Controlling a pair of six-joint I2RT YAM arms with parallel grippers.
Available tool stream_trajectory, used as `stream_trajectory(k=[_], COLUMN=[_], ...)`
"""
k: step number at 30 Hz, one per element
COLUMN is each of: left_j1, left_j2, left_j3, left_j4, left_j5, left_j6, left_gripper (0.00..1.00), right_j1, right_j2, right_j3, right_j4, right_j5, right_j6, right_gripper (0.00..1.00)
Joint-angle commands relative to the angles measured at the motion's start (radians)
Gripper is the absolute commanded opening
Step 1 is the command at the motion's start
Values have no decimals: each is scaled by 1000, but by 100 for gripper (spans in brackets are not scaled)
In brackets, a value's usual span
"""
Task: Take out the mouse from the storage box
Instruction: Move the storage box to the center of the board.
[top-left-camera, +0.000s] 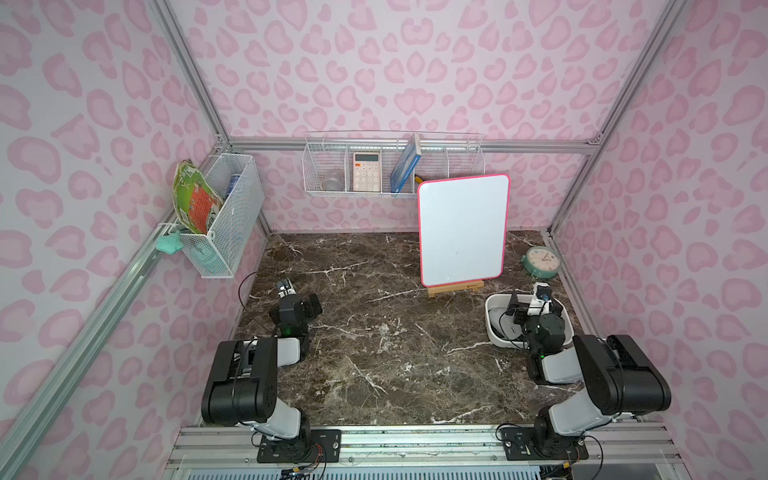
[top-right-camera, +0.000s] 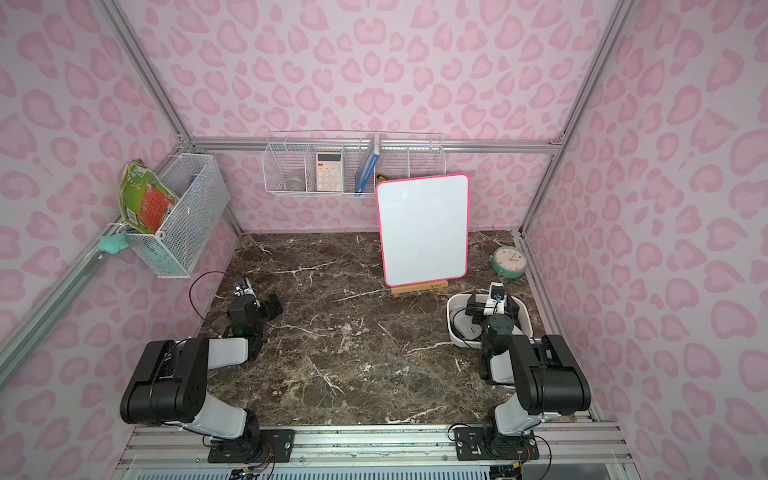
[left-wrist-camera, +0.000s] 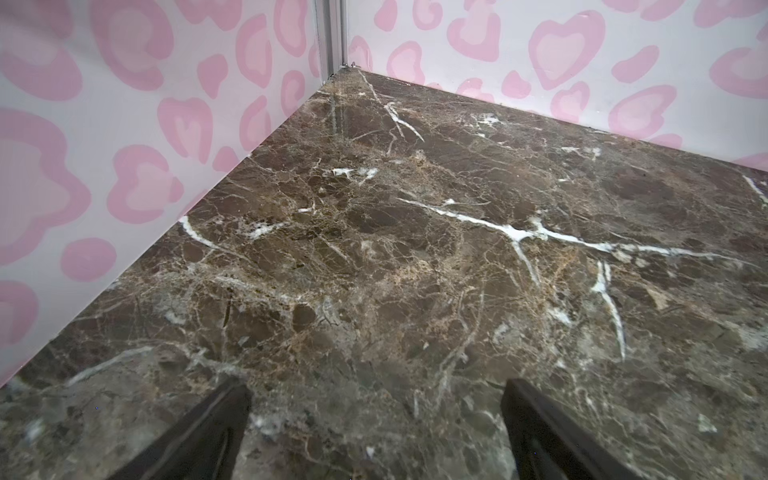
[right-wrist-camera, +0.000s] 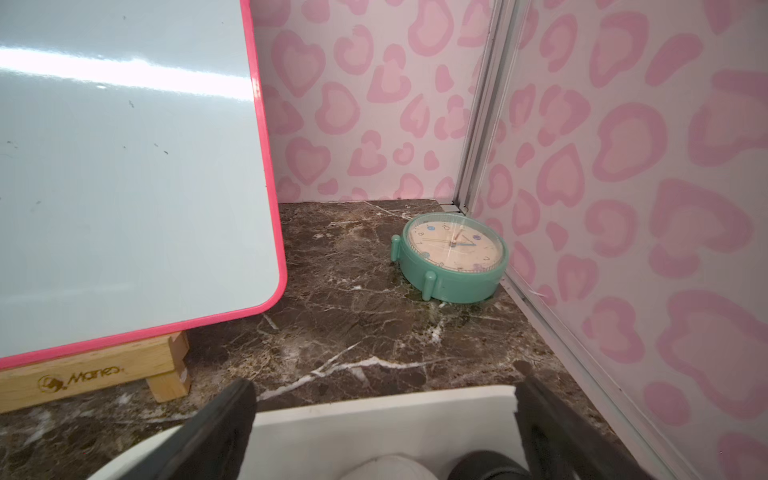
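The storage box (top-left-camera: 493, 330) (top-right-camera: 454, 332), a shallow white tub, sits at the right of the marble table; its far wall (right-wrist-camera: 374, 424) fills the bottom of the right wrist view. A white mouse (top-left-camera: 506, 323) (top-right-camera: 464, 325) lies inside it, seen as a pale dome (right-wrist-camera: 386, 467) beside a dark rounded object (right-wrist-camera: 482, 464). My right gripper (top-left-camera: 536, 306) (top-right-camera: 494, 306) (right-wrist-camera: 384, 388) hangs open over the box, holding nothing. My left gripper (top-left-camera: 309, 306) (top-right-camera: 272, 306) (left-wrist-camera: 376, 386) is open above bare marble at the left, far from the box.
A pink-framed whiteboard (top-left-camera: 463, 228) (right-wrist-camera: 124, 166) stands on a wooden easel (right-wrist-camera: 95, 374) just behind the box. A green clock (top-left-camera: 540, 262) (right-wrist-camera: 453, 257) lies in the back right corner. Wire baskets (top-left-camera: 390, 166) hang on the back wall and the left wall (top-left-camera: 224, 216).
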Motion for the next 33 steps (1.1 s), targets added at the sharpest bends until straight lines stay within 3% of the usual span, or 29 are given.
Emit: stream_trajectory(k=[1, 21, 24, 28, 33], left_j1=[0, -4, -48, -130, -147], left_j2=[-1, -12, -104, -281, -509], left_j3=[0, -11, -61, -58, -39], left_j4=[18, 38, 56, -43, -217], left_j5=[0, -21, -51, -159, -60], left_j6=[-6, -3, 45, 105, -22], left_gripper=[99, 100, 100, 99, 99], right_j1=[0, 0, 14, 75, 125], right_j2=[0, -2, -31, -160, -427], right_j3=[1, -2, -20, -30, 49], right_j4=[25, 31, 40, -49, -382], right_j5=[3, 3, -51, 14, 19], right_j6=[3, 2, -34, -81, -58], right_gripper=[100, 100, 100, 100, 100])
